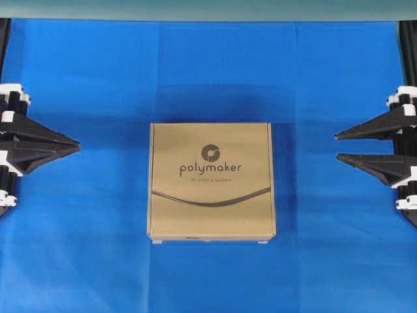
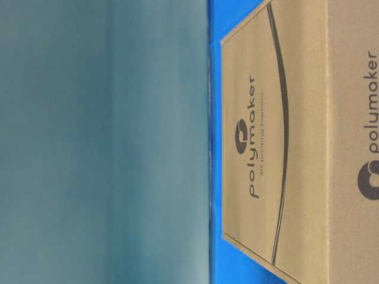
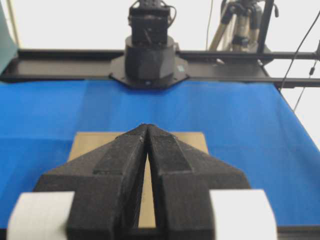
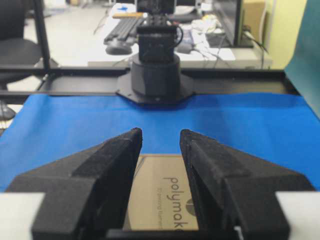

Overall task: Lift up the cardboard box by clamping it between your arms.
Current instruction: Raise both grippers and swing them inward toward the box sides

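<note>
Dead centre on the blue cloth (image 1: 91,65) lies the cardboard box (image 1: 212,181), flat and square, matte brown, its lid facing up with the dark "polymaker" logo, a line of small print under it and one long curved dark stroke sweeping across. From table level the same box (image 2: 278,148) fills the right of the picture, turned sideways in that view, the logo repeated on its near side wall, crisp folded edges catching the light, a plain teal backdrop (image 2: 100,142) behind. The cloth beneath is smooth with faint fold creases. Out to the left, well apart from the box, sits the left gripper (image 1: 77,147), a black wedge of rough, grainy fingers tapering to a point, white plastic blocks at its root; its two fingers meet at the tips, only a thin slit behind them, nothing between them. From its own camera that gripper (image 3: 147,129) looks over the box's far edge toward the opposite arm's black base (image 3: 149,60). Over on the right, also clear of the box, the right gripper (image 1: 337,147) shows two separate pointed fingers with a plain gap, parted a little and gripping nothing. In its wrist view the right gripper (image 4: 161,136) frames the box top (image 4: 160,197) through that gap.
</note>
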`<state>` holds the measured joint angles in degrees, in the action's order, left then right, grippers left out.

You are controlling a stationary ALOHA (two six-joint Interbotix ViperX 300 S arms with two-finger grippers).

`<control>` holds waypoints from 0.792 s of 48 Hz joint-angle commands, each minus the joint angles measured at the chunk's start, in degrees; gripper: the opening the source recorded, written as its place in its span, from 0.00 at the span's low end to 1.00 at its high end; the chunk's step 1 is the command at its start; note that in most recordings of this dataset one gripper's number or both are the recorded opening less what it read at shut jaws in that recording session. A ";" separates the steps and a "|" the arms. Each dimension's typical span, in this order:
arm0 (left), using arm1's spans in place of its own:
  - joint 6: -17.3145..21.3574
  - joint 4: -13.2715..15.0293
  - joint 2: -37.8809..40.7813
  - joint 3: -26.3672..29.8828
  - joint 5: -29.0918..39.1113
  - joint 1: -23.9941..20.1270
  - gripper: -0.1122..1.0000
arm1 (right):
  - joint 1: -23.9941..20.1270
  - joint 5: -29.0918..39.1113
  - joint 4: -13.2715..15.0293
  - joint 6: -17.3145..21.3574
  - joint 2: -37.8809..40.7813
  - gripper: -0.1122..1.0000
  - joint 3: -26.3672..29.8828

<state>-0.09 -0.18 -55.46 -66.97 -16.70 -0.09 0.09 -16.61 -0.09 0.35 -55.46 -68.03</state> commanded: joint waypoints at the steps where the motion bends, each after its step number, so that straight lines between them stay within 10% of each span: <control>1: -1.32 -0.97 1.93 1.67 1.14 -0.18 0.15 | 0.44 -0.09 -0.35 -0.09 1.05 0.23 1.49; 9: -1.76 -0.88 3.52 3.96 6.59 -0.18 0.10 | 0.70 12.39 -3.25 0.97 1.93 0.08 3.60; 24: -0.97 -0.97 5.80 7.47 28.04 -0.26 0.10 | 1.05 38.32 -2.64 0.97 7.03 0.08 10.99; 38: -1.05 -1.14 6.77 8.35 34.72 -0.26 0.10 | 1.85 49.31 -0.79 0.97 14.15 0.09 14.33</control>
<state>-1.05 -1.14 -49.31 -60.12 17.49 -0.26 1.23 30.85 -1.05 1.05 -42.63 -55.37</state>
